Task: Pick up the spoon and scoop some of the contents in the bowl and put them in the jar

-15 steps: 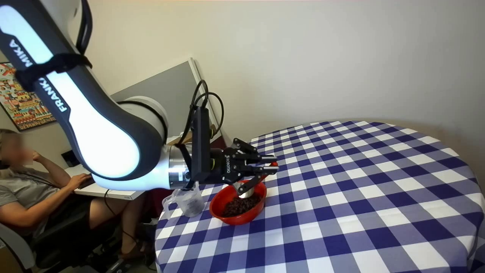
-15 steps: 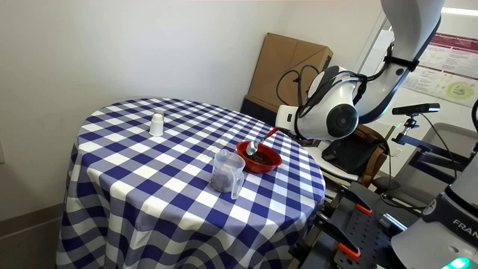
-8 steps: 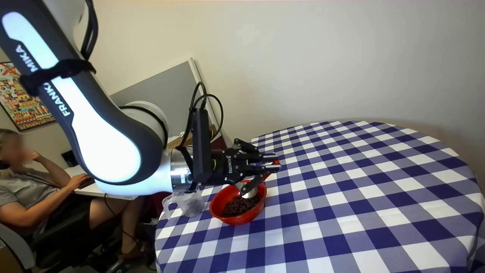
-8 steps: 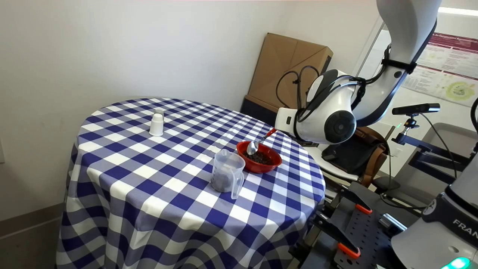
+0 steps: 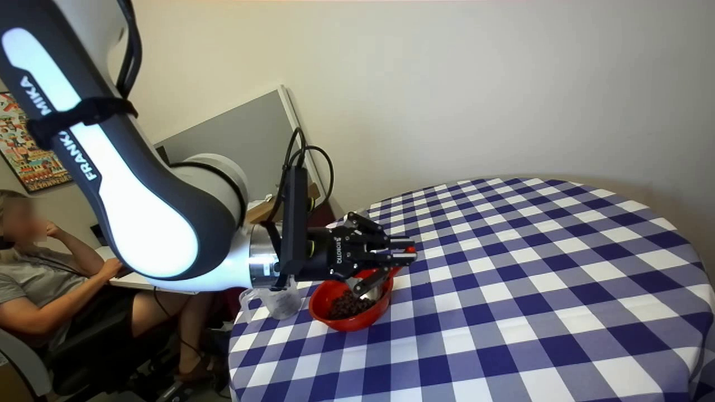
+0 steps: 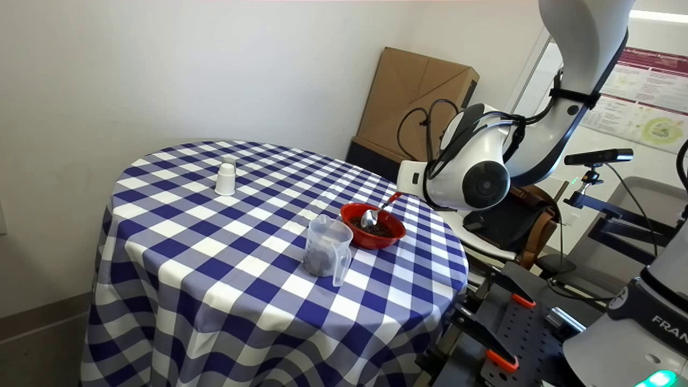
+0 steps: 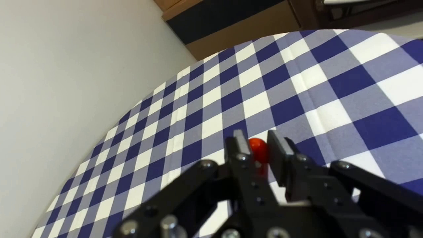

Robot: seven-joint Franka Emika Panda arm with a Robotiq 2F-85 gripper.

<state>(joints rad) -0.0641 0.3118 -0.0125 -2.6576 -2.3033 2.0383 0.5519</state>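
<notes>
one spoon (image 6: 369, 219) is in the hand (image 7: 259, 148), which is clenched on its red handle; in the wrist view only the rounded tip and a short stretch of that handle show between the fingers (image 7: 279, 153), the rest lost behind dark, blurred linkages. in an exterior view the fingers are out of sight behind the white wrist of the arm (image 6: 446, 185), where the top of the handle disappears too. the silver scoop tilts down inside the red bowl (image 6: 366, 240). in an exterior view that shows the dark contents (image 5: 343, 306), the hand's lower linkage covers much of the scoop, leaving a pale metal patch, and hides part of the bowl's rim; whether the scoop touches the contents, or carries any, i cannot tell.

the jar (image 6: 324, 250), clear, with a handle and spout, stands upright just beside the bowl on the surface (image 6: 215, 269), which is draped in blue-and-white checked cloth (image 5: 530, 290). what, if anything, lies in it is hard to make out through the cloudy wall. in an exterior view the arm covers its upper part, and a seated person (image 5: 33, 279), face blurred, is cut off by the left edge. well apart from the bowl, white cups (image 6: 226, 183) stand in a short stack, with a greyish thing (image 6: 230, 160) behind them too small to name. the arm leaves both exterior views at the top.
</notes>
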